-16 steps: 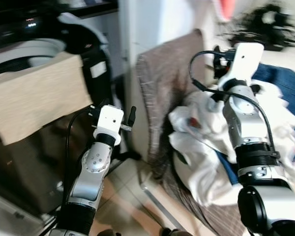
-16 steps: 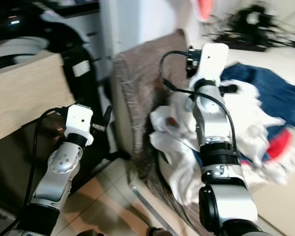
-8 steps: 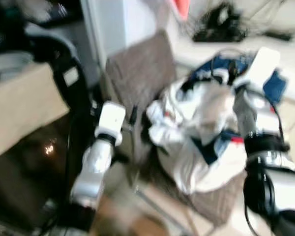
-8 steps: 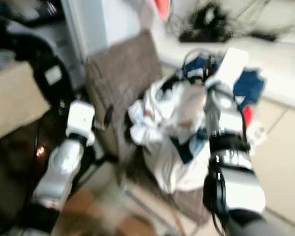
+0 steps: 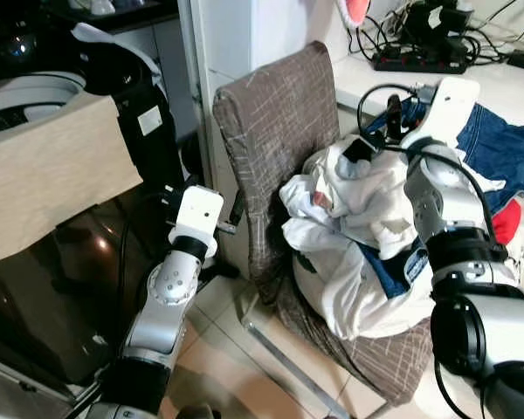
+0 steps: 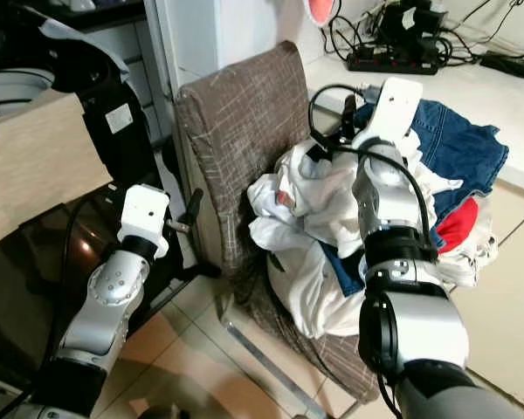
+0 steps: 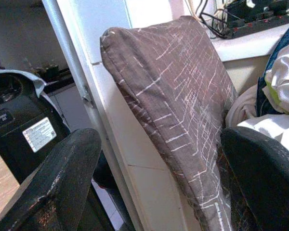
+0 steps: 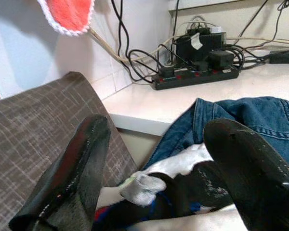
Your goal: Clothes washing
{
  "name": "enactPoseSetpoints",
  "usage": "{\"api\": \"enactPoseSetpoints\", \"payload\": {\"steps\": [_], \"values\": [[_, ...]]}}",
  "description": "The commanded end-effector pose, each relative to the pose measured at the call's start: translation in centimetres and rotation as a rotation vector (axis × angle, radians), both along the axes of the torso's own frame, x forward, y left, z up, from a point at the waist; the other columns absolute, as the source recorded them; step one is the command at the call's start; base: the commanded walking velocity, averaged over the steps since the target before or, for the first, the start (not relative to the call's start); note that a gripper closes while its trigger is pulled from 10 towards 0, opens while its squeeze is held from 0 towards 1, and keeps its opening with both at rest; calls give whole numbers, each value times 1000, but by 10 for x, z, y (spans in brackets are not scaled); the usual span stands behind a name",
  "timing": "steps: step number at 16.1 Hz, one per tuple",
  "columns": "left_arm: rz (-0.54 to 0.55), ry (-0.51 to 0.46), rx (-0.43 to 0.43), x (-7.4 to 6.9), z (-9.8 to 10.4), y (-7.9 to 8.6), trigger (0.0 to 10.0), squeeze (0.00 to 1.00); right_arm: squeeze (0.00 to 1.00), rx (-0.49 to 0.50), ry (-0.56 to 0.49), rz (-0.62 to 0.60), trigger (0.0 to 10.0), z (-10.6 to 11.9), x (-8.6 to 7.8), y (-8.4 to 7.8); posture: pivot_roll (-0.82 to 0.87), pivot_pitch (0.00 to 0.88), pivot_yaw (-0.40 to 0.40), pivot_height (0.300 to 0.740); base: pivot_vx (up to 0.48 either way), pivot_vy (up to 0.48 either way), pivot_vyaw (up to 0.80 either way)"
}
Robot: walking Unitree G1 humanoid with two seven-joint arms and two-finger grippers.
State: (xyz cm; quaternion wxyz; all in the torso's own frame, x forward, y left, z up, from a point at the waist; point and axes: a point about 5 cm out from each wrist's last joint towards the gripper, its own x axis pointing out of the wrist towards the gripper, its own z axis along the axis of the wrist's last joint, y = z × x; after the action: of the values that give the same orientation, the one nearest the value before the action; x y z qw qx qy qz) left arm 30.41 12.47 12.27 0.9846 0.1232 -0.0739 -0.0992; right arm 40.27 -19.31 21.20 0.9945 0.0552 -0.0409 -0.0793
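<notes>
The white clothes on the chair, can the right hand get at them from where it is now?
Probably yes. The right hand hangs open just above the white clothes piled on the chair, with nothing between them.

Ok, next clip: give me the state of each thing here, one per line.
Left gripper: open, empty, facing the chair back.
Right gripper: open, empty, above the clothes.
Clothes: heaped on the chair seat.
Jeans: lying on the counter.
Chair: upright.
Towel: draped over the washer.
</notes>
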Motion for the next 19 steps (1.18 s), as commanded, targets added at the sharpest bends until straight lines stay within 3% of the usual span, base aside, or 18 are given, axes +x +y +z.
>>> {"api": "enactPoseSetpoints", "payload": {"steps": [1, 3, 4, 5, 9, 14, 19], "values": [[-6, -7, -1, 0, 2, -1, 10000, 0, 1000, 59, 7, -26, 10000, 4, 3, -6, 27, 1, 9, 732, 0, 0, 0], [-9, -6, -3, -1, 2, -1, 10000, 0, 1000, 78, 11, -29, 10000, 7, 6, -9, 29, 5, 10, 732, 0, 0, 0], [-10, -6, -3, -2, 2, -1, 10000, 0, 925, 97, 39, -35, 10000, 4, 8, -12, 36, 10, 6, 732, 0, 0, 0], [-9, -6, -2, -3, 2, -1, 10000, 0, 0, 106, 63, -45, 10000, 1, 8, -14, 40, 11, 5, 732, 0, 0, 0], [11, -2, 2, -7, 1, 5, 10000, 0, 0, 68, 131, -63, 10000, -8, 8, -20, 67, 17, -7, 732, 0, 0, 0], [30, -4, 2, -8, 1, 8, 10000, 0, 0, 44, 323, -12, 10000, -34, 5, -16, 83, 15, -20, 732, 0, 0, 0], [42, 1, 0, -10, 0, 9, 10000, 0, 0, 138, 525, 83, 10000, -92, -14, 7, 84, 18, -29, 732, 0, 0, 0]]}}
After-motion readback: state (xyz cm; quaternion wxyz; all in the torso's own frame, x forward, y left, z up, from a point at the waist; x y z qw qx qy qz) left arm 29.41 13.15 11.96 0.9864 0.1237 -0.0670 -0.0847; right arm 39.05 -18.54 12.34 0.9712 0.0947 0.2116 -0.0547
